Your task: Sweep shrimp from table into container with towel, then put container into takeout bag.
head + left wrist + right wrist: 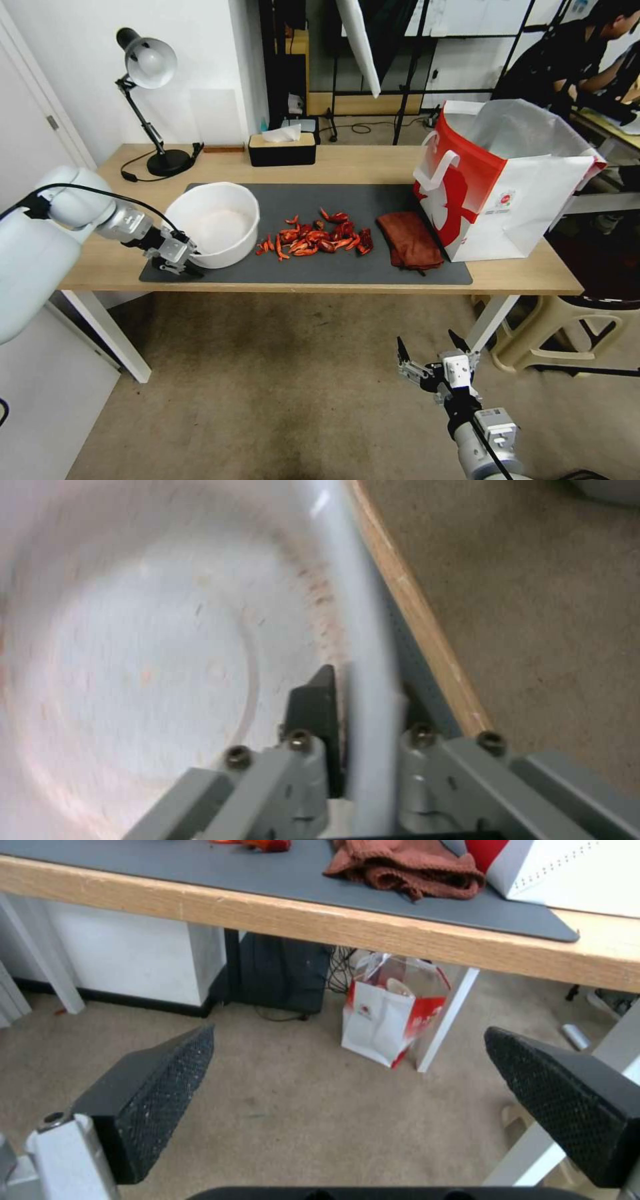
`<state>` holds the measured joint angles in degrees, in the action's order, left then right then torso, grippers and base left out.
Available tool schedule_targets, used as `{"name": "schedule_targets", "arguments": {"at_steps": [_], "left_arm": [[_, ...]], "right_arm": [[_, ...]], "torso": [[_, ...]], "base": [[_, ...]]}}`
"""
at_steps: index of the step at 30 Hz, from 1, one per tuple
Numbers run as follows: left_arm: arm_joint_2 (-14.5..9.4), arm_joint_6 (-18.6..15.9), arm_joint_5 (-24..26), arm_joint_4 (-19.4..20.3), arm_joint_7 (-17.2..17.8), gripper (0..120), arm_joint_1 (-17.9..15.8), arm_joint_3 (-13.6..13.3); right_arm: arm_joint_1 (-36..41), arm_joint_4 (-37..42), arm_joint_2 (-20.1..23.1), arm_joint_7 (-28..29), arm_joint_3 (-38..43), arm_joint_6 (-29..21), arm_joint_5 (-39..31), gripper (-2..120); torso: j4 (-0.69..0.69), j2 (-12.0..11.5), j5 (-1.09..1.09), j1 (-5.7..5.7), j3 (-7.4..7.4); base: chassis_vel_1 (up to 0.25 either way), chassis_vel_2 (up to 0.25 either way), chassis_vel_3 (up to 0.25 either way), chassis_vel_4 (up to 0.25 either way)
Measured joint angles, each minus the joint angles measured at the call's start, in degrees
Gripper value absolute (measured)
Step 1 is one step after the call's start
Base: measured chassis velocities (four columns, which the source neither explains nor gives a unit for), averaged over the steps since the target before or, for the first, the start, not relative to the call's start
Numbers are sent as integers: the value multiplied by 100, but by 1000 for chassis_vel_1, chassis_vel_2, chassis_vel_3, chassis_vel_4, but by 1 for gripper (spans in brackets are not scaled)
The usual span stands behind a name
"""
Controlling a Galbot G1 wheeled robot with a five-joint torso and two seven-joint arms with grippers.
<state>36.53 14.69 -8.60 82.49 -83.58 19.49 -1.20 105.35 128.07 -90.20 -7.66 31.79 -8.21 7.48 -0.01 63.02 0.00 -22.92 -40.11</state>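
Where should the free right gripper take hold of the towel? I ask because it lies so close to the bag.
Probably from above, at the towel's thick folded edge nearest the shrimp. The takeout bag crowds its far side, while the pile side stands clear. The cloth lies flat on the mat, so a downward pinch on the raised fold suits. The right gripper is open in front of the table.

Container (pixel 215 223) left of shrimp (pixel 315 239); towel (pixel 409 240) right, beside takeout bag (pixel 500 180).
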Motion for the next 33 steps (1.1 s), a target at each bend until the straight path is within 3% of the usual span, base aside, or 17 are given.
{"name": "schedule_targets", "arguments": {"at_steps": [7,10,13,14,17,18,21,23,25,26,28,30,33], "left_arm": [[-102,77,63,113,79,0,10,6],[-248,146,131,282,113,0,76,64],[-594,240,241,705,131,0,449,367],[-594,240,241,705,131,0,449,367],[-985,419,274,1394,165,0,1038,794],[-985,419,274,1394,165,0,1038,794],[-1232,606,223,2050,263,0,1503,1031],[-1272,678,165,2234,287,0,1641,1099],[-1322,885,-103,2904,371,0,2278,1432],[-1322,885,-103,2904,371,0,2278,1432],[-1302,936,-378,3427,368,0,2796,1581],[-1287,945,-502,3610,350,0,2963,1595],[-1183,953,-854,4050,259,0,3504,1571]], "right_arm": [[-3,-22,11,2,3,11,-1,100],[-4,-32,11,2,-4,13,-2,100],[-1,-34,16,-1,-9,17,-5,100],[-1,-34,16,-1,-9,17,-5,100],[-8,-34,20,-7,-20,17,-14,100],[-8,-34,20,-7,-20,17,-14,100],[-12,-34,19,-9,-27,17,-16,100],[-11,-32,16,-10,-29,17,-16,100],[5,-5,4,-11,-30,20,-16,100],[5,-5,4,-11,-30,20,-16,100],[28,28,8,-13,-33,27,-16,100],[42,42,9,-13,-32,30,-16,100],[80,104,13,-15,-27,37,-14,100]], "torso": [[1,0,-1,0,0],[0,0,-1,0,0],[3,0,-1,0,0],[3,0,-1,0,0],[3,0,-1,0,0],[3,0,-1,0,0],[2,2,1,0,1],[1,2,1,0,1],[-1,1,1,0,1],[-1,1,1,0,1],[2,2,0,1,1],[1,2,0,1,1],[1,2,1,1,1]], "base": [[0,0,0,0],[0,0,0,0],[0,0,0,0],[0,0,0,0],[0,0,0,0],[0,0,0,0],[0,0,0,0],[0,0,0,0],[0,0,0,0],[0,0,0,0],[0,0,0,0],[0,0,0,0],[0,0,0,0]]}}
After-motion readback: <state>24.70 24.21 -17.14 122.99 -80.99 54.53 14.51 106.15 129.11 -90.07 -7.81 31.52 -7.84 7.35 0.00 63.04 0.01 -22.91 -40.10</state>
